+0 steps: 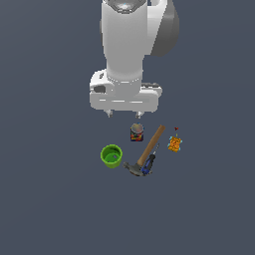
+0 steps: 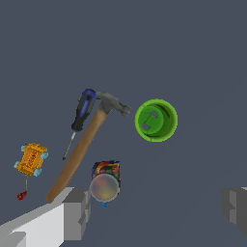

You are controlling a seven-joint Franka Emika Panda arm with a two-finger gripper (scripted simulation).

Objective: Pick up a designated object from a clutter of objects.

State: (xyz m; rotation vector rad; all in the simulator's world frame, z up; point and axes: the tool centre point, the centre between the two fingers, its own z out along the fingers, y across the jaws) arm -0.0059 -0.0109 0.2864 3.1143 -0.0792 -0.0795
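gripper: spread wide, grasping nothing, above the clutter
blue-black tool: lying on the bench; touching the hammer near its head
risk: fingers may snag the hammer handle; tool could roll

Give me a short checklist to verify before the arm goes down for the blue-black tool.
1. Hand open: ok, fingers wide apart in the wrist view.
2. Hand empty: ok.
3. Tool visible: ok, beside the hammer head.
4. Room around tool: not ok, it lies right against the hammer; contact cannot tell.
5. Hand above tool: not ok, it hangs nearer the can.
6. Cup clear of tool: ok, hammer head between them.
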